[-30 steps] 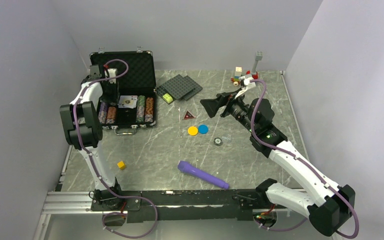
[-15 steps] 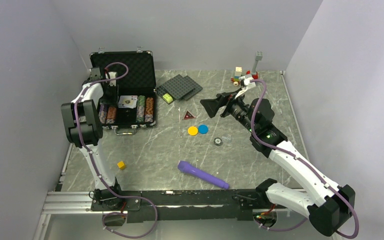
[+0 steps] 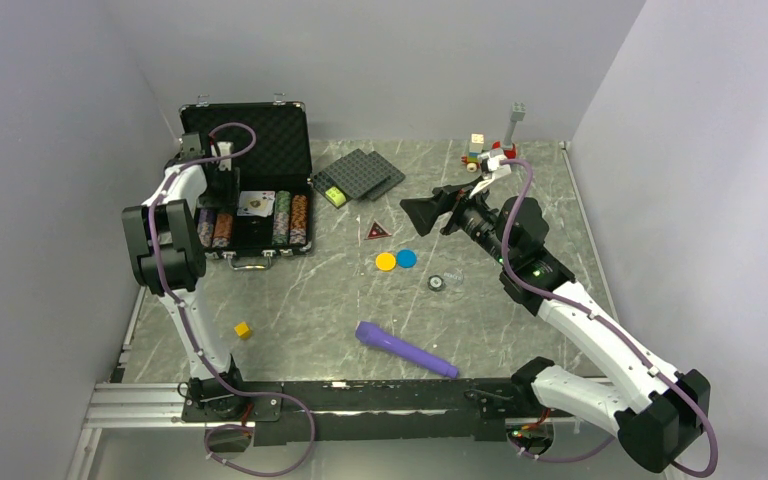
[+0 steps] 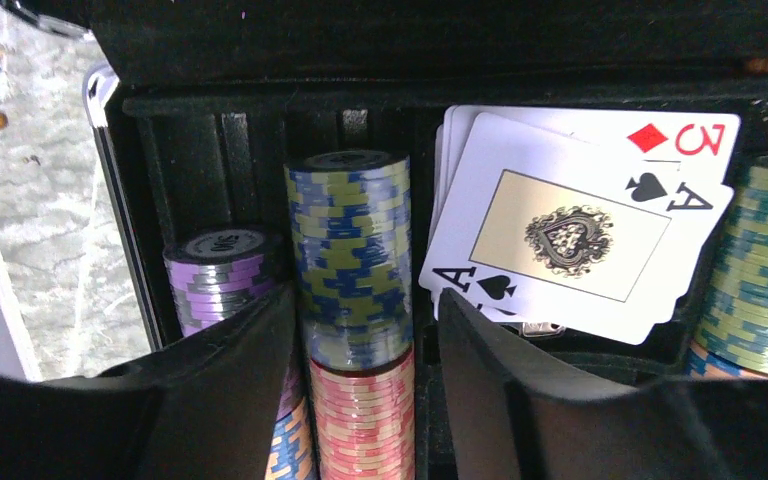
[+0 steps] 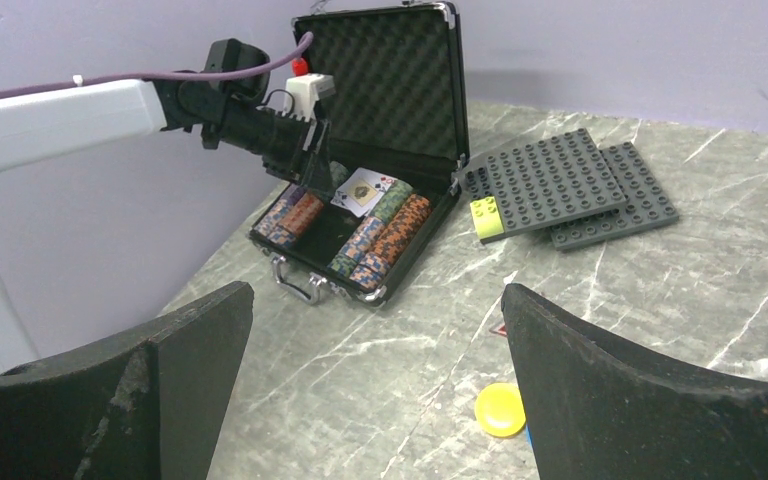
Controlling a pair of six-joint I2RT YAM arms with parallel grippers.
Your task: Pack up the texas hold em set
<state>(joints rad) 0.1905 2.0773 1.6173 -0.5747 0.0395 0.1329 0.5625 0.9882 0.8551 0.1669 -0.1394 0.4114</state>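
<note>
The black case (image 3: 260, 140) lies open at the back left, with chip stacks (image 3: 282, 218) and playing cards (image 3: 256, 203) in its tray. My left gripper (image 3: 219, 198) reaches into the tray. In the left wrist view it (image 4: 365, 295) is open, with its fingers on either side of a blue-yellow and red chip stack (image 4: 348, 250), beside the cards (image 4: 570, 235). A yellow disc (image 3: 386, 262), a blue disc (image 3: 406, 258) and a dark red triangle (image 3: 378, 231) lie on the table. My right gripper (image 3: 422, 213) hangs wide open and empty above them (image 5: 376, 292).
Dark grey studded plates (image 3: 360, 175) with a green brick (image 3: 335, 196) lie right of the case. A purple cylinder (image 3: 405, 350), a yellow cube (image 3: 244, 330) and a small round black piece (image 3: 436, 283) lie nearer. Toy bricks (image 3: 485, 155) stand at the back right. Walls close both sides.
My left arm has shifted very slightly at the case. The right arm has not moved.
</note>
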